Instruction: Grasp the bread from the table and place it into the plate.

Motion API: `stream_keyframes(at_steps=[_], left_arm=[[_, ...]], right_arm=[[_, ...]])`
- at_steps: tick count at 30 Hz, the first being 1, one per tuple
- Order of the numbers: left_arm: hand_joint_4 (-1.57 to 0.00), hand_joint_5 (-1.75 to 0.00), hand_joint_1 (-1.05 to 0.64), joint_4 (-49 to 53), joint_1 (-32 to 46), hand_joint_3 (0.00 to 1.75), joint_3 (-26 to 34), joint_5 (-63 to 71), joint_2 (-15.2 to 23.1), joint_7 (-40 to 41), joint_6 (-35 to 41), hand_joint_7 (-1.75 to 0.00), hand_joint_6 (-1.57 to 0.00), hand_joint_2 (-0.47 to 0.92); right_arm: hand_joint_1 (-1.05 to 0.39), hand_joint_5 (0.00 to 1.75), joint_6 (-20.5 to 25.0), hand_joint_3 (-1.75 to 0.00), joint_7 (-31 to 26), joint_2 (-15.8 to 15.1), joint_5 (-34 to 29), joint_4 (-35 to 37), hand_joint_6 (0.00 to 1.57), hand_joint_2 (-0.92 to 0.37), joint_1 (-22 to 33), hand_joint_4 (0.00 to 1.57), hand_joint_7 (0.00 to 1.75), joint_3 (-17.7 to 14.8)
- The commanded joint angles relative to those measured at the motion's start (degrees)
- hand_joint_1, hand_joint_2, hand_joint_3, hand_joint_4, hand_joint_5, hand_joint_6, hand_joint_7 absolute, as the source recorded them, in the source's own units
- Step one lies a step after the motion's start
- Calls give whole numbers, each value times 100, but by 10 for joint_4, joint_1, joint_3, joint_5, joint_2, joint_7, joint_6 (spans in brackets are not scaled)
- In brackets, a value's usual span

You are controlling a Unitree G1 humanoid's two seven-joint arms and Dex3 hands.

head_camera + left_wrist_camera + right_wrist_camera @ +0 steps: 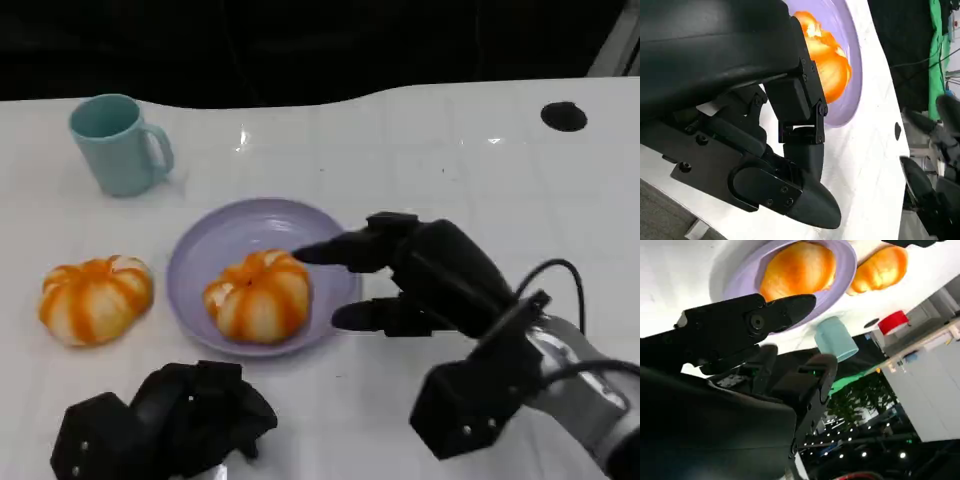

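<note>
One robot hand [375, 285], fingers apart, empty beside the plated bread [258, 296].

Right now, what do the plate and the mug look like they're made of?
Plate: lavender, smooth, softly glossy, probably plastic or glazed ceramic; the look leaves it open. Mug: pale teal, matte, even colour, likely plastic or ceramic.

bread [259, 296] on plate [210, 245], right hand [420, 275] open beside it

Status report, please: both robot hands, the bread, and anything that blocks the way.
Right robot hand open beside plate, holding nothing. Left robot hand curled, low on table. One bread in plate; second bread on table, left of plate. Nothing blocking.
</note>
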Motion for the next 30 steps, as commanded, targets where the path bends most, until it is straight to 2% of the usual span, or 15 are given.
stream_keyframes(at_steps=[1, 2, 7, 8, 10, 11, 12, 13, 14, 15, 24, 30], left_arm=[[-87, -154, -103, 2, 2, 0, 5, 1, 8, 1, 5, -79, -128, 84], [-87, -154, -103, 3, 1, 0, 4, 2, 8, 2, 5, -79, -127, 84], [-87, -154, -104, 3, 0, 0, 4, 2, 7, 2, 8, -80, -127, 84], [-87, -154, -104, 3, 0, 0, 4, 3, 7, 3, 7, -80, -127, 84], [-87, -154, -104, 3, 0, 0, 3, 5, 8, 4, 5, -80, -127, 84], [-87, -154, -104, 3, 0, 0, 3, 6, 8, 4, 5, -80, -127, 84], [-87, -153, -104, 3, 0, 0, 3, 6, 8, 4, 5, -79, -127, 84], [-87, -153, -104, 3, -1, 0, 3, 5, 8, 4, 6, -79, -127, 84], [-87, -153, -103, 3, -1, 0, 3, 6, 8, 4, 7, -79, -127, 84], [-87, -153, -103, 3, -2, 0, 3, 6, 8, 5, 7, -79, -128, 84], [-87, -152, -103, 6, -6, 0, 2, 7, 5, 4, 9, -76, -129, 84], [-87, -152, -104, 9, -8, 0, 3, 9, 6, 5, 7, -76, -130, 84]], right_arm=[[-33, 94, -13, 0, -7, -30, 15, -52, 93, -88, 55, 82, 29, -30], [-30, 105, -17, 0, -10, -33, 17, -59, 94, -87, 67, 82, 31, -35], [-26, 129, -17, -1, -5, -48, 21, -92, 96, -88, 117, 78, 44, -55], [-25, 142, -17, -2, -5, -52, 20, -98, 91, -88, 127, 76, 63, -59], [-24, 151, -19, -7, -8, -59, 19, -108, 82, -87, 147, 74, 89, -67], [-23, 154, -21, -23, -9, -61, 18, -110, 80, -80, 154, 74, 102, -70], [-22, 155, -27, -52, -14, -64, 18, -110, 79, -66, 161, 74, 107, -74], [-22, 157, -33, -72, -20, -66, 17, -108, 78, -56, 167, 74, 111, -77], [-23, 159, -39, -85, -27, -68, 16, -105, 77, -50, 174, 74, 117, -81], [-23, 162, -44, -89, -32, -70, 16, -104, 75, -49, 181, 73, 122, -84], [-27, 174, -29, -95, -16, -70, 40, -148, 64, -52, 253, 67, 144, -107], [-27, 175, 3, -102, 28, -63, 85, -185, 54, -51, 296, 68, 158, -115]])
